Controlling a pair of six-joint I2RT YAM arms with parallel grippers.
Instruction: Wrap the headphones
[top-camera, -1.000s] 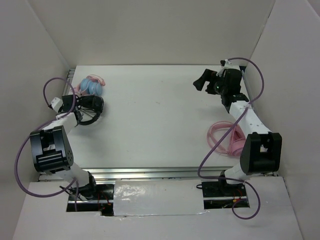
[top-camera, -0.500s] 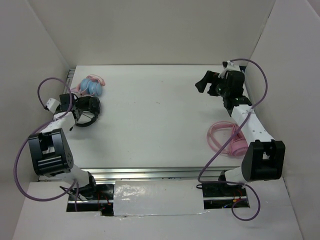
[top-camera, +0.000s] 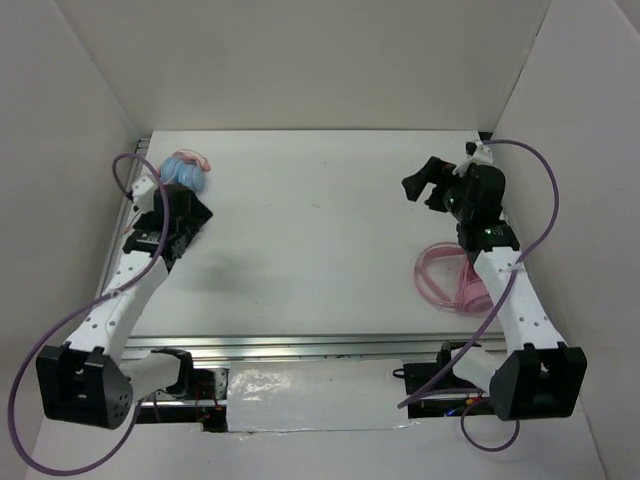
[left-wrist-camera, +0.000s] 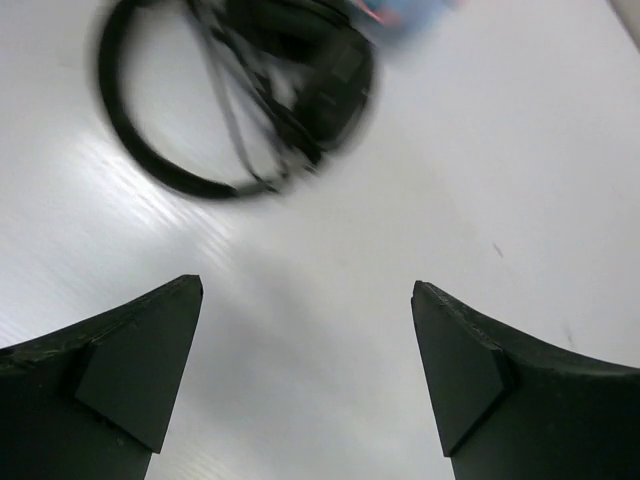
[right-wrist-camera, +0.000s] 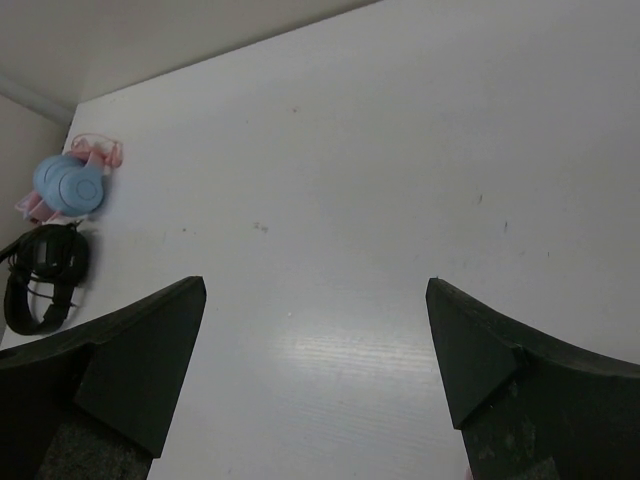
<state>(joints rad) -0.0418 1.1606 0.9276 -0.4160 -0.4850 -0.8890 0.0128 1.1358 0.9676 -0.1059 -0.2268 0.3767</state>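
The black headphones (left-wrist-camera: 235, 95) lie on the white table at the far left, blurred in the left wrist view, with the thin headband looped to the left and the cable bunched by an earcup. They also show small in the right wrist view as the headphones (right-wrist-camera: 45, 275). My left gripper (left-wrist-camera: 305, 300) hangs open just short of them with nothing between its fingers. In the top view the left gripper (top-camera: 172, 222) covers most of them. My right gripper (top-camera: 420, 182) is open and empty over the far right of the table, well away from them.
Light blue and pink headphones (top-camera: 183, 172) lie right behind the black ones, near the back left corner. Pink headphones with a coiled cable (top-camera: 455, 280) sit at the right under my right arm. White walls close in the left, back and right.
My left gripper has opened and let go of the black headphones, and its arm has swung round and stretched out. My right arm has shifted a little to the right, still open.
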